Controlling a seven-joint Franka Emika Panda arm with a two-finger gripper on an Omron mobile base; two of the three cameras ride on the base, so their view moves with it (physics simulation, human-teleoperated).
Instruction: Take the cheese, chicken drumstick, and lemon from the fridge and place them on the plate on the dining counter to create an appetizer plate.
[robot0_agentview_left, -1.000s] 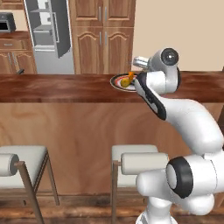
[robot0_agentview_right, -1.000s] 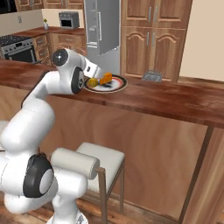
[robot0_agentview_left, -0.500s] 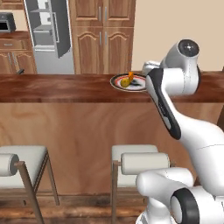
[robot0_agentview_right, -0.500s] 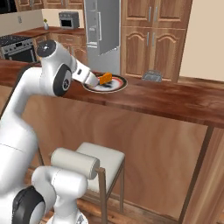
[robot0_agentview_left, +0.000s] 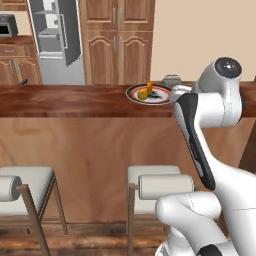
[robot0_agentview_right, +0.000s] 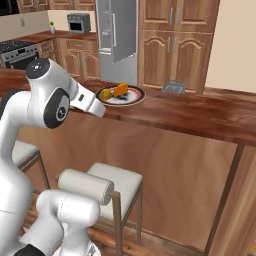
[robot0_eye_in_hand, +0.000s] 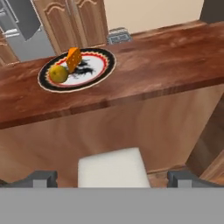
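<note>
Gripper state: I read the gripper (robot0_eye_in_hand: 112, 177) as spread wide and carrying nothing; in the hand view its two dark tips stand far apart at the bottom edge with only the stool between them.

Arm position: I have the hand pulled back off the dining counter (robot0_agentview_left: 60, 102), on the seating side, looking over its edge toward the plate.

Plate: the plate (robot0_eye_in_hand: 100, 65) sits flat on the counter top near the far edge, a sensible spot since it is the drop point for all three items.

Cheese: the cheese (robot0_eye_in_hand: 73, 59) stands on the plate, orange wedge upright, touching or just beside the lemon.

Lemon: the lemon (robot0_eye_in_hand: 58, 73) rests on the plate by its rim, beside the cheese; the shallow rim should keep it from rolling off.

Chicken drumstick: I cannot pick out a reddish-brown piece on the plate; the dark marks at its centre look like pattern, but I cannot tell for certain.

Fridge: the fridge (robot0_agentview_left: 52, 42) stands behind the counter with its door open, grey shelves showing; what lies on them is too small to read.

Task progress: my judgement is two of three items delivered, the drumstick outstanding.

Next move: likely a return to the fridge, jaws already spread for a pick.

Other items: a white-cushioned stool (robot0_eye_in_hand: 113, 168) below the hand; a small grey object (robot0_eye_in_hand: 117, 36) on the counter behind the plate.
</note>
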